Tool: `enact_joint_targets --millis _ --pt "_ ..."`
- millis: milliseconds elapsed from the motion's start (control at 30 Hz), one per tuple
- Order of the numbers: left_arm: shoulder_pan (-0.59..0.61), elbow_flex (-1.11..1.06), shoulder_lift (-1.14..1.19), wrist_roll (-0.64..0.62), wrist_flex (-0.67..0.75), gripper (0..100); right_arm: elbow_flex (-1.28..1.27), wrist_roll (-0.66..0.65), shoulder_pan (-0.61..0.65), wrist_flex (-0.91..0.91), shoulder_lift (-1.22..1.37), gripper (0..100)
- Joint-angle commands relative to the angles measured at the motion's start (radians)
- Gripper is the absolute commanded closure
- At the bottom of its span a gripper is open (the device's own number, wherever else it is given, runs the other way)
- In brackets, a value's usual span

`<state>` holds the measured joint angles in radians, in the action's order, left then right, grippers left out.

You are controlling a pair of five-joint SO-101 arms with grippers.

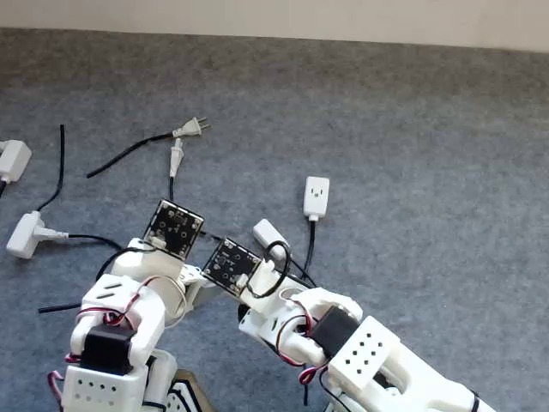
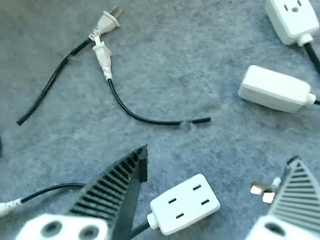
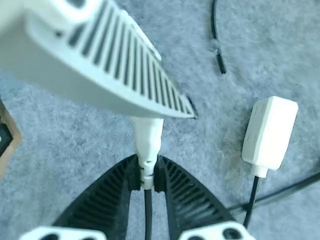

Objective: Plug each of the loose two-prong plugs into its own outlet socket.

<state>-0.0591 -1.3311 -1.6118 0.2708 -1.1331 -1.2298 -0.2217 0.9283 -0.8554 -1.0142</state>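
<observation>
Right gripper (image 3: 146, 167) pinched shut on a white plug (image 3: 148, 137); left gripper (image 2: 218, 156) spread wide over a three-way socket (image 2: 185, 204).

The plug sits low and near, held at its neck just ahead of the cord (image 3: 148, 210). Its brass prongs (image 2: 262, 189) poke out just beside the left gripper's pale finger (image 2: 297, 192), right of the three-way socket. The plug is probably a light, hard, slightly slick moulding, and its springy cord may tug it off line. The flat sides of the body look the best hold, prongs free, and the three-way socket may skid unless pinned. A loose plug (image 1: 194, 129) and a second loose plug (image 1: 176, 156) lie far left, touching. A single socket (image 1: 316, 196) lies to the right. Grey short-pile carpet (image 1: 446, 129) runs back to a pale wall (image 1: 343, 17).
</observation>
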Motion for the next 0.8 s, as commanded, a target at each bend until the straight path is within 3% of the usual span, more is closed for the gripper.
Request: enact_joint_targets --millis 0,300,767 --pt "0.01 -0.007 -0.001 -0.003 0.029 61 0.199 0.008 -0.022 -0.091 -0.019 99.4" --pt "0.01 -0.054 0.001 -0.002 0.071 61 0.49 -0.021 -0.022 -0.303 -0.015 99.4" --pt "-0.054 -0.07 0.002 0.025 0.066 61 0.499 -0.02 -0.021 -0.302 -0.012 99.4"
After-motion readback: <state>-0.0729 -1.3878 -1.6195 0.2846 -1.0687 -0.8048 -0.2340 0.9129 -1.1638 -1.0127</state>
